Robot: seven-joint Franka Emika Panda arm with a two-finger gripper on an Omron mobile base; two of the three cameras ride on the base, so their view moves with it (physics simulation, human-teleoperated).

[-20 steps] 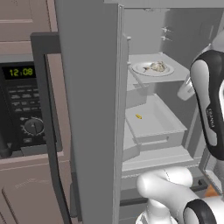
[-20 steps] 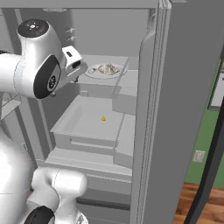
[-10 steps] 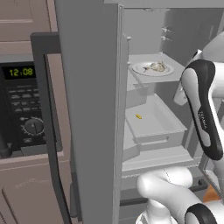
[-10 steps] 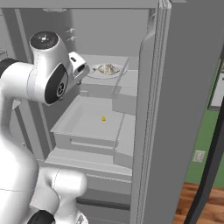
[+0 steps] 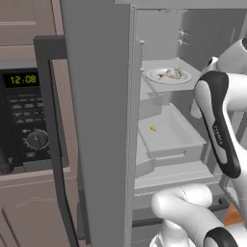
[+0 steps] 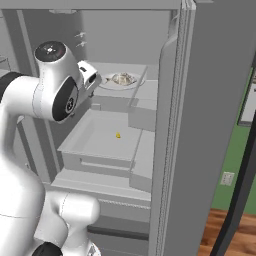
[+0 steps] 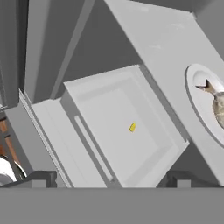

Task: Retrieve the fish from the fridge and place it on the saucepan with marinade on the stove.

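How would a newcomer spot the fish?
Look inside the open fridge, on the upper shelf, for the white round plate. The fish is the pale grey-beige lump lying on it, unlike the tiny yellow speck in the drawer below.

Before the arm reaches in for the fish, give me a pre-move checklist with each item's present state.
1. Fridge door open, shelves exposed: ok.
2. Fish located, lying on the white plate on the upper shelf: ok.
3. Gripper open and holding nothing: ok.
4. Gripper lined up with the fish: not ok; the hand view looks mostly at the drawer with the yellow speck, and the fish sits at its right edge.
5. Path over the plate free of other items: ok as far as the base views show.
6. Saucepan on the stove ready to receive: cannot tell.
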